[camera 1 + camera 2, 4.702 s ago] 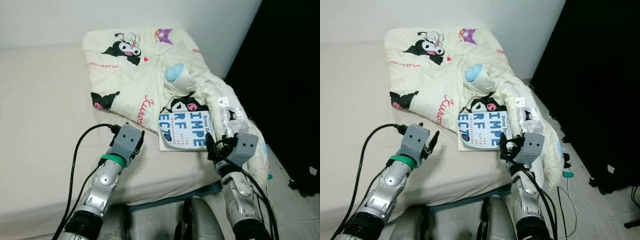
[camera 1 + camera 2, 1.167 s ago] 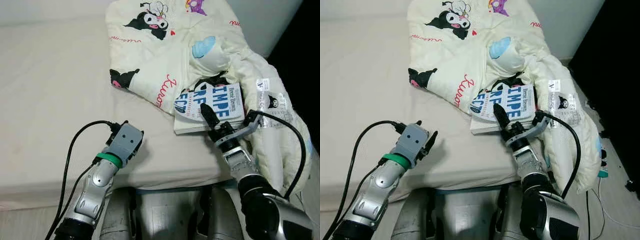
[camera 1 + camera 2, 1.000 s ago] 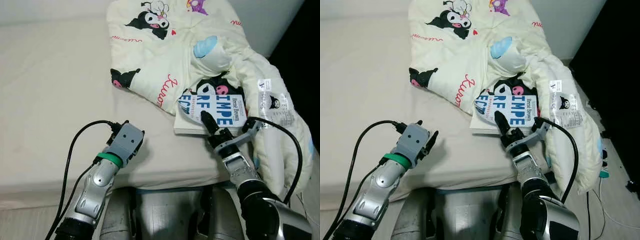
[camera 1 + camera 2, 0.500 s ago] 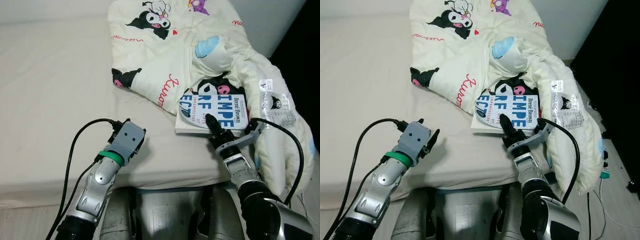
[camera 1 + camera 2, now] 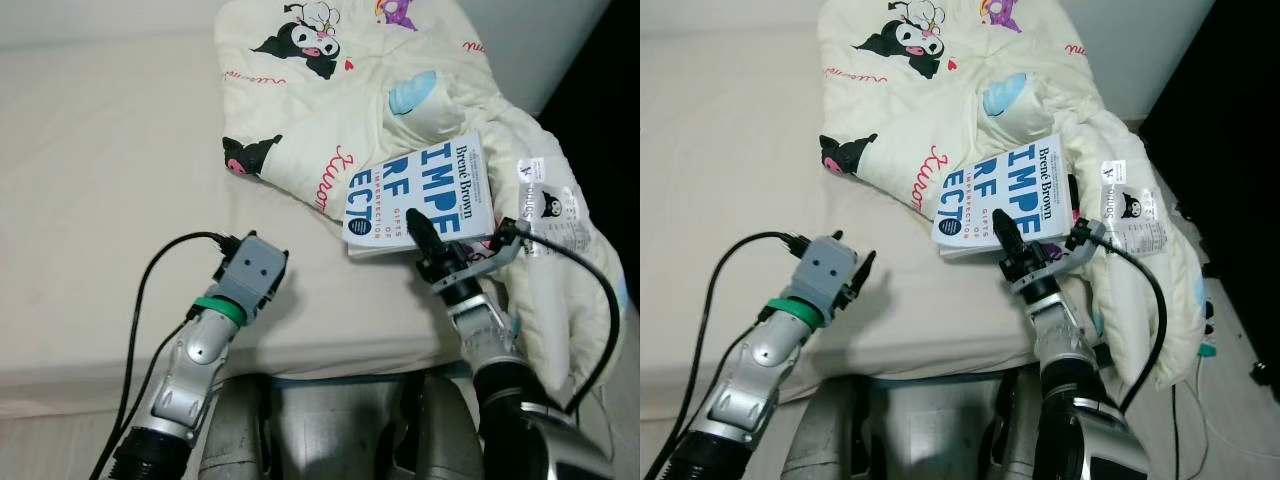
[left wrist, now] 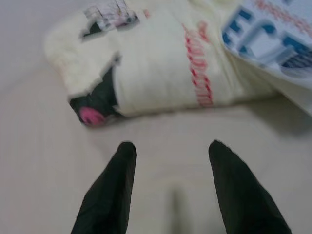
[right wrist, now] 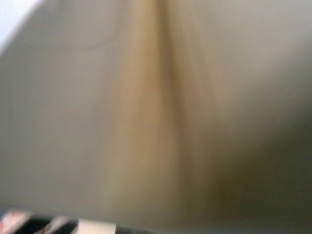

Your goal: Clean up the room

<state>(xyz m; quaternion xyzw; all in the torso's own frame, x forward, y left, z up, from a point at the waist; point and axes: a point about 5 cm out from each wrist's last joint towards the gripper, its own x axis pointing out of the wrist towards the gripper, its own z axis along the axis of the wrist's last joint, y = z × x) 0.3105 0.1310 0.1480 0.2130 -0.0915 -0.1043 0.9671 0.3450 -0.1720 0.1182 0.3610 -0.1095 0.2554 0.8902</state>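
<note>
Right gripper (image 5: 420, 232) clenched on near edge of white paperback book with big blue lettering (image 5: 420, 193), one black finger lying on cover. Book tilted, near edge lifted off beige mattress (image 5: 100, 200), far edge leaning on cream cartoon-print quilt (image 5: 330, 110). Left gripper (image 6: 170, 190) released, fingers spread, hovering over bare mattress, well apart from book, near quilt's folded corner.
</note>
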